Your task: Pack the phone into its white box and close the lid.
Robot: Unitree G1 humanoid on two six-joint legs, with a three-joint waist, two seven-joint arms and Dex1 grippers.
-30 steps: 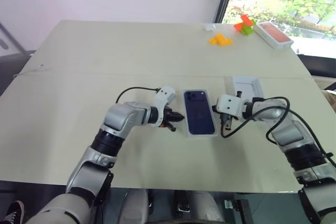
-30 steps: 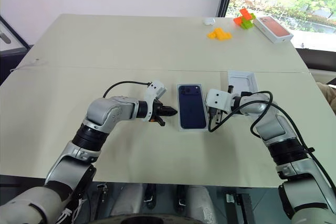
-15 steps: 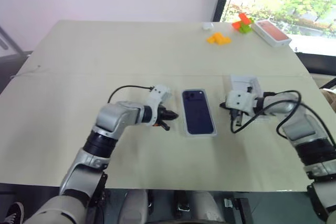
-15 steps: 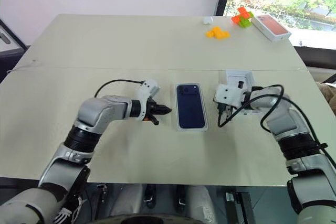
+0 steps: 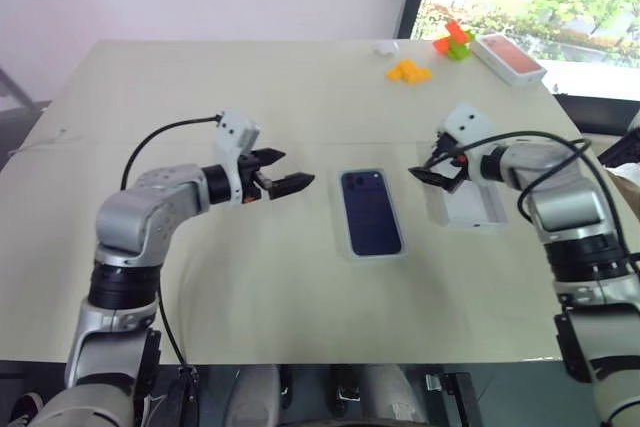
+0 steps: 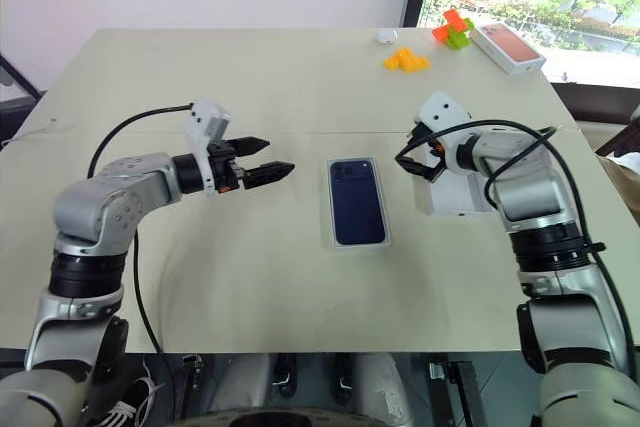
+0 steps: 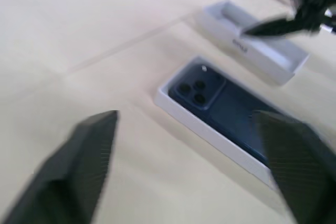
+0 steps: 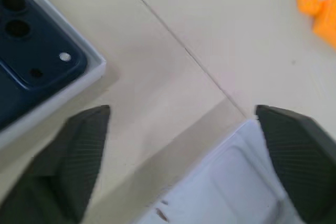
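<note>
The phone [image 5: 371,226] lies face down in the white box [image 5: 345,218] at the middle of the tabletop [image 5: 200,97], its camera bump at the far end. A white rim shows all round the dark back, so the packing step looks done, though from these views it is hard to be sure this is the bare phone and not a printed top already seated.

Just to the right of it lies a shallow white tray [image 5: 470,209] with a rounded recess, open side up. It could be the lid turned over or an insert; the pictures do not settle that. No separate lid with a printed phone on it can be made out on the tabletop.

The left tool [image 5: 283,180] hovers above the tabletop to the left of the box, fingers spread wide and holding nothing. The right tool [image 5: 437,171] hangs over the far-left corner of the tray, also wide apart and empty.

What seems left is closing the box: fetching the cover and pressing it down squarely.

At the far right edge sit orange blocks [image 5: 408,71], a green and orange piece [image 5: 453,41] and a red-topped box [image 5: 509,56].
</note>
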